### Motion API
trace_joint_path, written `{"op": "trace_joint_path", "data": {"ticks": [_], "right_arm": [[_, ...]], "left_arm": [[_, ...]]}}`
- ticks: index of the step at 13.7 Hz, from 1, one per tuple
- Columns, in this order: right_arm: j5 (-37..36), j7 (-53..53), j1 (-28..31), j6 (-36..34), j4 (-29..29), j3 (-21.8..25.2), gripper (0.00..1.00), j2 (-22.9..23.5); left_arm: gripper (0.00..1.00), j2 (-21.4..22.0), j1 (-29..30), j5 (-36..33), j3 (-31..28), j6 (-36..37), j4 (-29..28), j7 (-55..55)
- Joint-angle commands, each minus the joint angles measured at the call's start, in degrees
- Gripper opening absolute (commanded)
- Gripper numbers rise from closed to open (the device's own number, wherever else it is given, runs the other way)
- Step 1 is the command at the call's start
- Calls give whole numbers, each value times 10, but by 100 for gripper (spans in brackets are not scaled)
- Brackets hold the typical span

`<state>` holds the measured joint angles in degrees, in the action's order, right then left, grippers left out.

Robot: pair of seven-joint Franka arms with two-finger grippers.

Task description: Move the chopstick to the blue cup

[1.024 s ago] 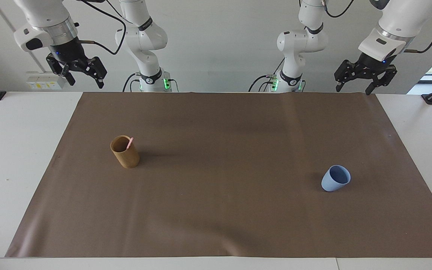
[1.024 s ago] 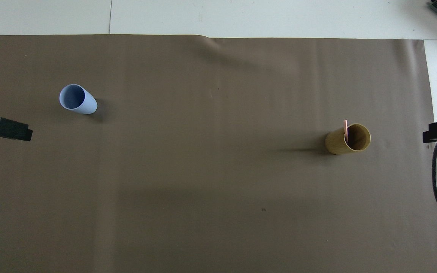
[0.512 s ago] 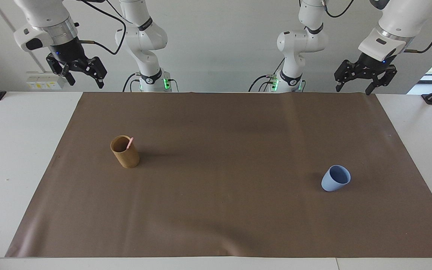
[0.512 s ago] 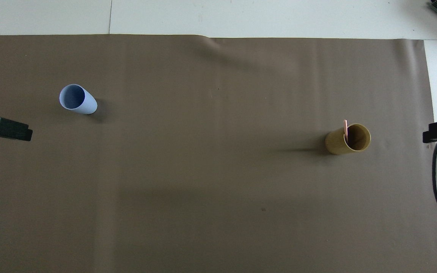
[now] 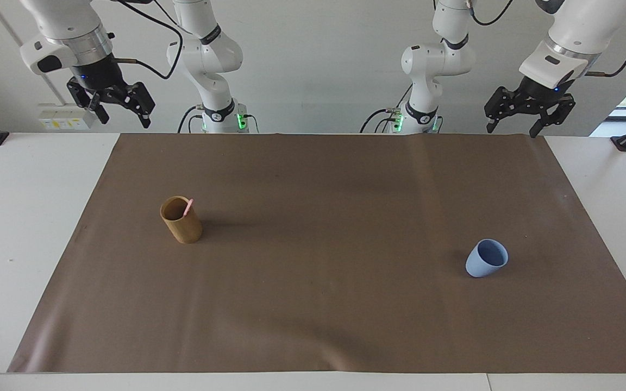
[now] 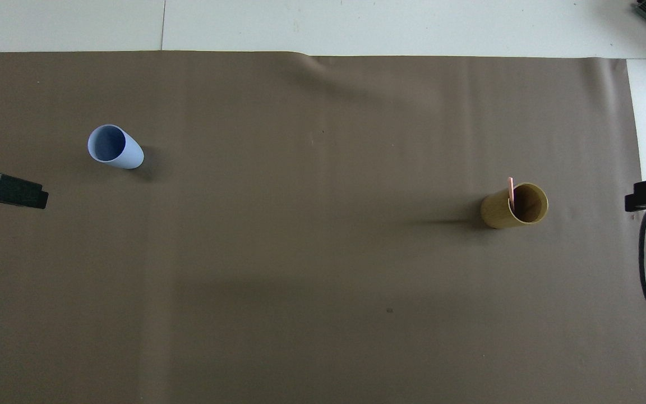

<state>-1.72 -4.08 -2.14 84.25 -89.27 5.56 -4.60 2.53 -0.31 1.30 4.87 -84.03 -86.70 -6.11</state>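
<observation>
Untouched, the chopstick [image 5: 187,208] leans in the tan cup [image 5: 181,220], the blue cup [image 5: 486,258] empty toward three o'clock, both grippers' fingers [image 5: 511,128] [image 5: 121,119] wide, waiting overhead.

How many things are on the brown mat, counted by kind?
Cups: 2, the blue cup and the tan cup
Sticks: 1, the chopstick, standing in the tan cup
Total: 3
</observation>
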Motion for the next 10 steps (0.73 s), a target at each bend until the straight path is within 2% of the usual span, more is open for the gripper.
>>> {"op": "trace_joint_path", "data": {"ticks": [1, 5, 10], "right_arm": [[8, -1, 6, -2, -8, -5, 100, -9], [8, -1, 6, -2, -8, -5, 100, -9], [8, -1, 6, -2, -8, -5, 100, -9]], "left_arm": [[100, 14, 0, -3, 0, -13, -17, -8], [100, -2, 3, -1, 0, -67, -19, -8], [100, -58, 9, -1, -1, -147, -20, -8]]}}
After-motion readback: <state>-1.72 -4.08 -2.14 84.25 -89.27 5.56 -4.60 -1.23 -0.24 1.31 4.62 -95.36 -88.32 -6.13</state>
